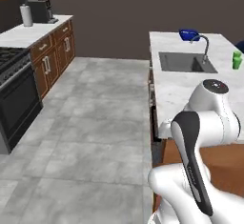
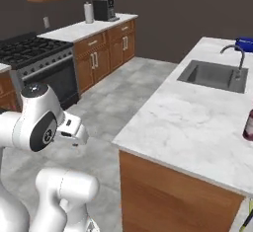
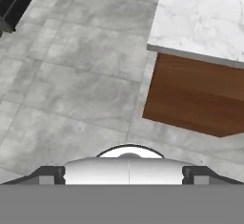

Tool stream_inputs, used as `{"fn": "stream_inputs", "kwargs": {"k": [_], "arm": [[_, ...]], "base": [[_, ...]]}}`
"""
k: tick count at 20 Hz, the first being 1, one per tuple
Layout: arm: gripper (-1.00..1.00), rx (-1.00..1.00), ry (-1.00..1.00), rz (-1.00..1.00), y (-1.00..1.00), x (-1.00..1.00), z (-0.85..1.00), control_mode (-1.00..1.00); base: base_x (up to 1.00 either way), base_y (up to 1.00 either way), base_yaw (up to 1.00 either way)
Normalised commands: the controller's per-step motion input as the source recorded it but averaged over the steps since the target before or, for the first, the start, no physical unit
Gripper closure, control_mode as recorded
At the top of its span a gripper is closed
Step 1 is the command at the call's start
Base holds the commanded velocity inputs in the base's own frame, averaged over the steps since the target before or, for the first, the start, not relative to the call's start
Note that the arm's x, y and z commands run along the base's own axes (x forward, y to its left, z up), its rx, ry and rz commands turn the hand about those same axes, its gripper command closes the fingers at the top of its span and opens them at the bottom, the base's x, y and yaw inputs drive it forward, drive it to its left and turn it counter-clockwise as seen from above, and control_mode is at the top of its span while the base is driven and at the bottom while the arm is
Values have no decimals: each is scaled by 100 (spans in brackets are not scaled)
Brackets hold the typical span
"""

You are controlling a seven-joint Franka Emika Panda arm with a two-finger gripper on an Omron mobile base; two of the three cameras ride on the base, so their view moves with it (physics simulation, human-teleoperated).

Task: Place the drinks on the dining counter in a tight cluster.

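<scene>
One juice bottle (image 2: 248,123), edge-cropped.

Kitchen (stove (image 2: 37,53), sink (image 1: 187,62), cabinets (image 1: 52,56))

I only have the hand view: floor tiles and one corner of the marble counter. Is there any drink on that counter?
Observer: Yes, one that I can see. A dark-red bottle stands upright on the dining counter, cut off by the right edge of the right base view.
Operator: What else is on that top?
Observer: A dark sink with a curved faucet is set into it, further along from your corner.
Operator: Anything beside the sink?
Observer: Green cups stand just to its right in the left base view.
</scene>
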Motion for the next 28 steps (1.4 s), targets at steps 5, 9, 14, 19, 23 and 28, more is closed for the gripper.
{"fn": "stream_inputs", "kwargs": {"k": [5, 9, 14, 19, 23, 28], "arm": [[-100, 0, 0, 0, 0, 0, 0, 100], [-100, 0, 0, 0, 0, 0, 0, 100], [-100, 0, 0, 0, 0, 0, 0, 100], [-100, 0, 0, 0, 0, 0, 0, 100], [-100, 0, 0, 0, 0, 0, 0, 100], [-100, 0, 0, 0, 0, 0, 0, 100]], "base": [[-3, 100, 73], [-1, 100, 72], [50, 73, 61], [100, 3, 17], [79, 29, 4], [31, 90, 33]]}}
